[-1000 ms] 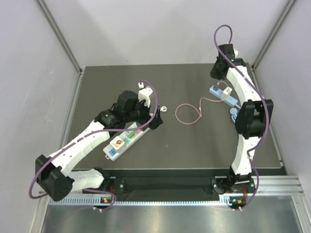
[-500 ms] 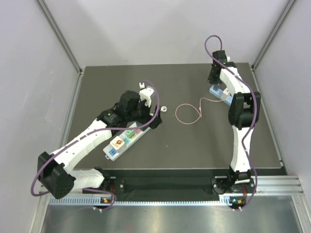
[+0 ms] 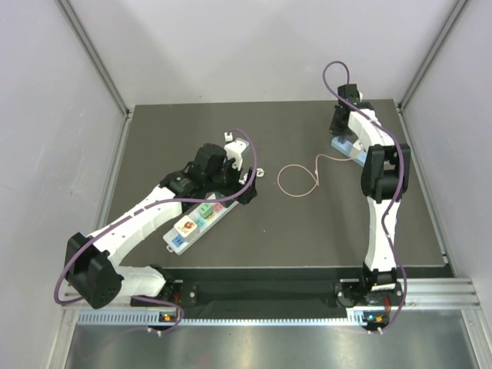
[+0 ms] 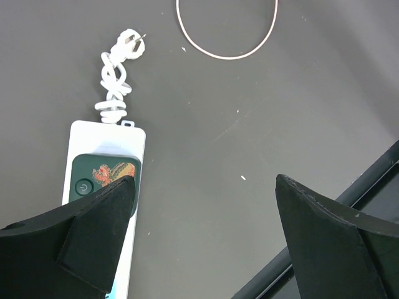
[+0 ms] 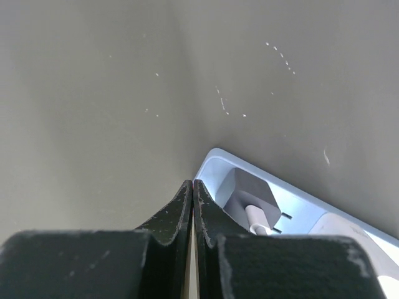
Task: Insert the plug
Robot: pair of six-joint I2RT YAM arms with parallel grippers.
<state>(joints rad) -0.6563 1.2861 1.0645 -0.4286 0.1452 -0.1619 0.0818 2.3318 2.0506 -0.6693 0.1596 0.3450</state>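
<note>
Where the plug (image 5: 246, 190) lies: in the blue tray (image 5: 299, 199), far right of the bench (image 3: 307, 231).
Right tool (image 5: 192, 184): fingers pressed together, empty, beside tray; spread before straddling the plug.
Left tool (image 4: 202, 182): fingers apart over power strip (image 4: 106, 143); steady it.

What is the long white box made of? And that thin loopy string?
The power strip looks like hard plastic: smooth, white, with neat rounded corners and a slight sheen. The cable is probably wire in a soft, rubbery plastic coat, since it lies in a loose round loop on the table.
</note>
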